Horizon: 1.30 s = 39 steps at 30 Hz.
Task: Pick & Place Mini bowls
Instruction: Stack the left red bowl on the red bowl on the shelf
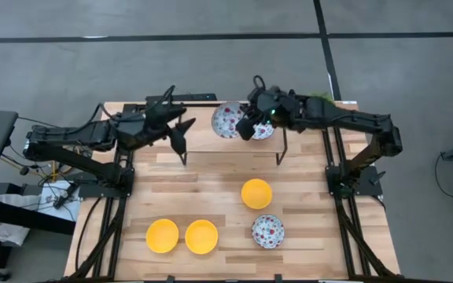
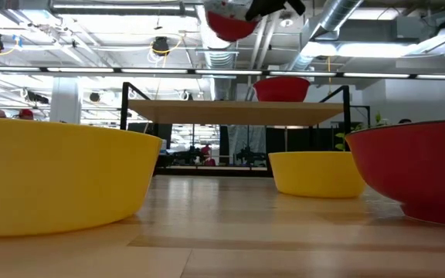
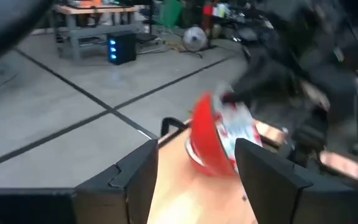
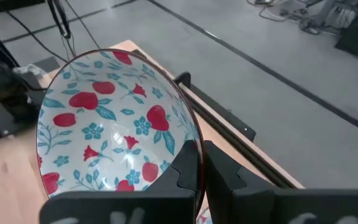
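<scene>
My right gripper (image 4: 201, 152) is shut on a white mini bowl with red-and-blue flowers (image 1: 226, 119), raised above a small black-framed shelf (image 2: 230, 112) at the table's far side. A second floral bowl (image 1: 264, 131), red outside, rests on its base on that shelf (image 2: 282, 89), partly under my right arm. My left gripper (image 1: 181, 132) hangs open just left of the held bowl, with nothing between its fingers (image 3: 135, 180). Down on the table stand three yellow mini bowls (image 1: 256, 192) (image 1: 162, 235) (image 1: 201, 236) and a third floral one (image 1: 267, 231). My right gripper has the floral bowl by the rim (image 4: 194, 140) on the side nearest my wrist, one finger (image 4: 180, 174) inside the bowl and one outside. The fingers come from the table's right, slanting down. The bowl (image 2: 230, 23) is tilted and lifted clear above the shelf.
The shelf stands on thin black legs (image 1: 281, 157) over the table's far half. A small green plant (image 1: 321, 96) sits at the far right corner. The four bowls take up the near half, leaving bare wood between them and the shelf.
</scene>
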Each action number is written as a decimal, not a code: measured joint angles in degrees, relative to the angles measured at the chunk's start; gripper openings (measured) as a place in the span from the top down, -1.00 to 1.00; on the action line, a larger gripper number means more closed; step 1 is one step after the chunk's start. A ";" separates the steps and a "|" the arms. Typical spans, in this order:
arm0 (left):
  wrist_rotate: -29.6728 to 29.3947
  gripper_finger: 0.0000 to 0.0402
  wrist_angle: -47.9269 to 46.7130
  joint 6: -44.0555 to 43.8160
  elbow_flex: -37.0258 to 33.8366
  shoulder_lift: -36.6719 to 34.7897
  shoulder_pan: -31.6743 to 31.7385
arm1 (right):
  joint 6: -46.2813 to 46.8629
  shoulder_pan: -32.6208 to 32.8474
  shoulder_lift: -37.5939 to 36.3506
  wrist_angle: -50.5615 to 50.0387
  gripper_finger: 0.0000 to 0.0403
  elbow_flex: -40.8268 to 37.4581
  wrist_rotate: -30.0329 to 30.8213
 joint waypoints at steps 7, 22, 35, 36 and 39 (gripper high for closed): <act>1.11 -0.07 -0.70 4.28 -1.59 0.03 -3.88 | 1.19 -6.81 -0.02 -9.38 1.00 6.48 -10.99; 1.29 -0.07 0.46 4.21 -12.75 -5.25 -10.69 | 0.11 -22.95 0.13 -25.34 1.00 8.38 -32.96; 2.75 -0.07 1.79 3.79 -17.15 -7.43 -14.24 | -0.65 -24.77 1.01 -27.37 1.00 4.72 -34.24; 3.15 -0.07 1.74 3.77 -17.41 -7.45 -14.26 | -0.65 -24.78 1.07 -26.81 1.00 4.12 -34.24; 4.89 -0.07 1.75 3.82 -17.62 -7.43 -14.25 | -0.81 -24.80 1.22 -25.79 1.00 2.11 -34.27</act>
